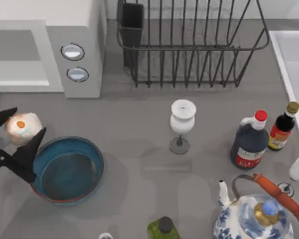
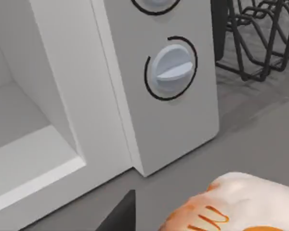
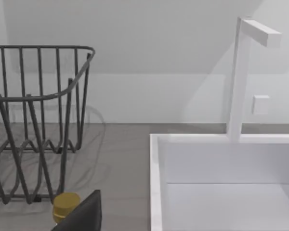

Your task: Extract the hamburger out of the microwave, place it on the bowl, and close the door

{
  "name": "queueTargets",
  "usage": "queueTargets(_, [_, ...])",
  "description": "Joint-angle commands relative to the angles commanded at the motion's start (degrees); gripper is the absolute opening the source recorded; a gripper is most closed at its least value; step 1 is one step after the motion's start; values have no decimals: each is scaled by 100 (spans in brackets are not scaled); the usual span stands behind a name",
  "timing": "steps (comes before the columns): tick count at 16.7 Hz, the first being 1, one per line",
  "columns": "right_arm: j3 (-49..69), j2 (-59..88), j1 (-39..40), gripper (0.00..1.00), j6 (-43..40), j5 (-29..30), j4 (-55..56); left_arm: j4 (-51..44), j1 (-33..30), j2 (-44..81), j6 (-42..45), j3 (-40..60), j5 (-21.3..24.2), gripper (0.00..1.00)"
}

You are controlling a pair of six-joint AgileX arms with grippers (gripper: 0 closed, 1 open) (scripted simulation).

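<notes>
On grey table, left gripper fingers around hamburger.

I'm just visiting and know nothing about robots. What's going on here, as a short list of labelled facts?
Left gripper: at the table's left edge, shut on the hamburger
Hamburger: out of the microwave, held just beyond the bowl's left rim
Bowl: nothing in it, on the table in front of the microwave
Microwave: its inside is open to view
Right arm: a dark fingertip near the dish rack and sink
Other items: goblet, teapot, two sauce bottles
</notes>
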Motion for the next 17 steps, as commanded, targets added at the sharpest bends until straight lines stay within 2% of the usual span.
queueTargets(3, [0, 0, 0, 100, 0, 0, 0, 148, 15, 154, 480, -901, 898, 0])
queueTargets(6, [0, 0, 0, 100, 0, 0, 0, 131, 22, 243, 709, -1254, 1251, 0])
queueTargets(12, [0, 0, 0, 100, 0, 0, 0, 183, -21, 265, 676, -1217, 1211, 0])
queueTargets(17, [0, 0, 0, 100, 0, 0, 0, 773, -523, 826, 362, -946, 771, 0])
